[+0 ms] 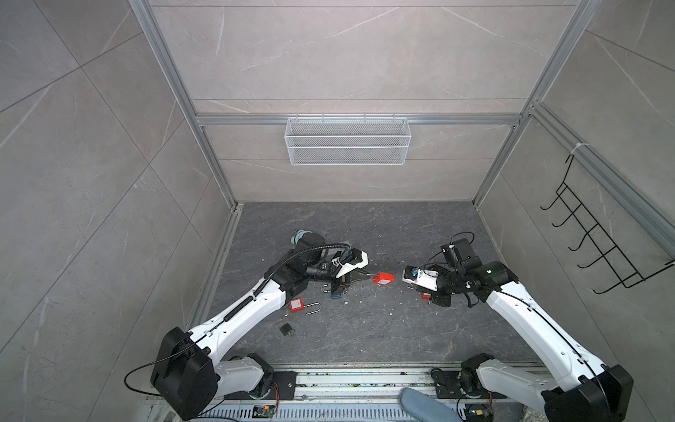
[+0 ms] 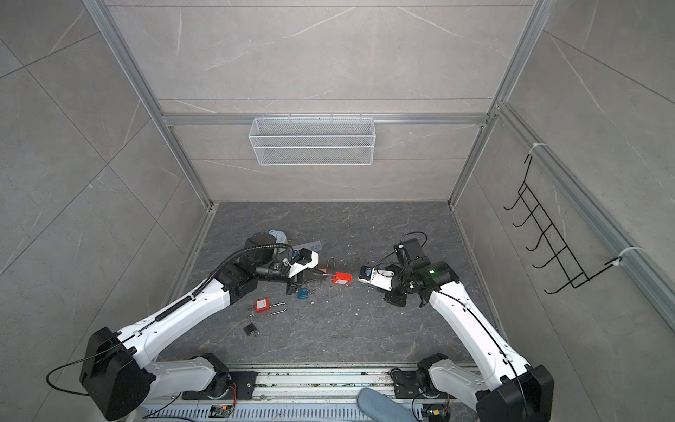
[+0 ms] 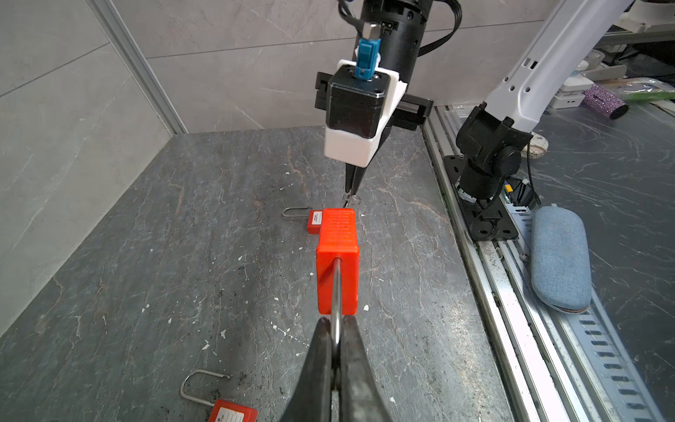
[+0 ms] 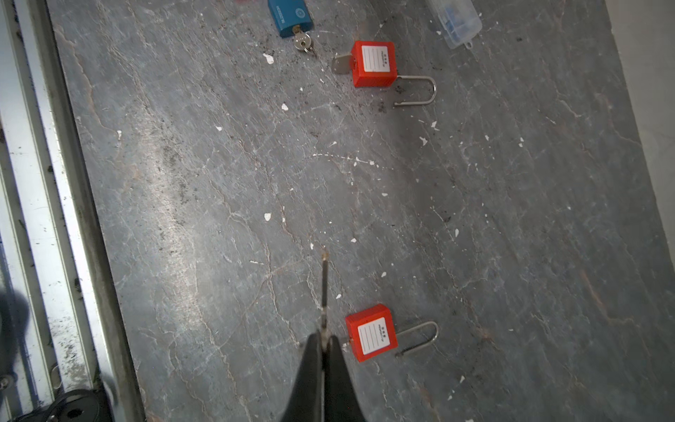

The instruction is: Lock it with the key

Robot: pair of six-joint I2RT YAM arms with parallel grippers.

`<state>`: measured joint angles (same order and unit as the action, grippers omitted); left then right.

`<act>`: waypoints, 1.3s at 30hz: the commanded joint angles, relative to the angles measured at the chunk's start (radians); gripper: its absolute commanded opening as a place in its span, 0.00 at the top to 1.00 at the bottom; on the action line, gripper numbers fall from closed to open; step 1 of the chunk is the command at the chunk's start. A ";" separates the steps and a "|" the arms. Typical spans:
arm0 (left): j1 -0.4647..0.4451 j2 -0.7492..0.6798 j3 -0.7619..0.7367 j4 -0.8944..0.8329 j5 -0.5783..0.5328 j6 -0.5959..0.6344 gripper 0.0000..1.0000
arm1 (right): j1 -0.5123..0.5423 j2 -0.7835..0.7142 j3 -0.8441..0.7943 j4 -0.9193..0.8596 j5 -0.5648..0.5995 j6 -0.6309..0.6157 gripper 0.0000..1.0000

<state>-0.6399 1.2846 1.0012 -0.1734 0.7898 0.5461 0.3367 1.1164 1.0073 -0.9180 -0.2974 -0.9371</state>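
Grey tiled booth with a dark stone floor (image 1: 401, 329). A white wire basket (image 1: 347, 140) hangs on the back wall. Mid-floor, the left gripper (image 3: 336, 365) is pressed together on the shackle (image 3: 336, 292) of a red padlock (image 3: 336, 255), holding it off the floor with its body pointing at the right gripper (image 4: 323, 350). That gripper pinches a thin key (image 4: 324, 281), its tip bare, close to the padlock but not in it. Loose red padlocks (image 4: 374, 64) and a blue padlock (image 4: 290, 16) lie on the floor.
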 commanded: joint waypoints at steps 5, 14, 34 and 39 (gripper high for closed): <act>0.003 0.152 0.208 -0.337 -0.005 0.121 1.00 | -0.061 -0.041 0.012 0.114 0.068 0.209 1.00; -0.004 0.436 0.532 -0.608 -0.083 0.113 1.00 | -0.087 -0.077 0.016 0.155 0.095 0.364 1.00; -0.104 0.941 1.041 -0.951 -0.156 0.142 1.00 | -0.091 -0.100 -0.027 0.163 0.112 0.432 1.00; -0.124 1.038 1.178 -1.022 -0.170 0.121 1.00 | -0.091 -0.092 -0.030 0.162 0.096 0.441 1.00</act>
<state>-0.7532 2.2993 2.1033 -1.1076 0.6140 0.6662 0.2481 1.0264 0.9871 -0.7647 -0.1734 -0.5186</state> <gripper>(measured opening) 0.051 0.051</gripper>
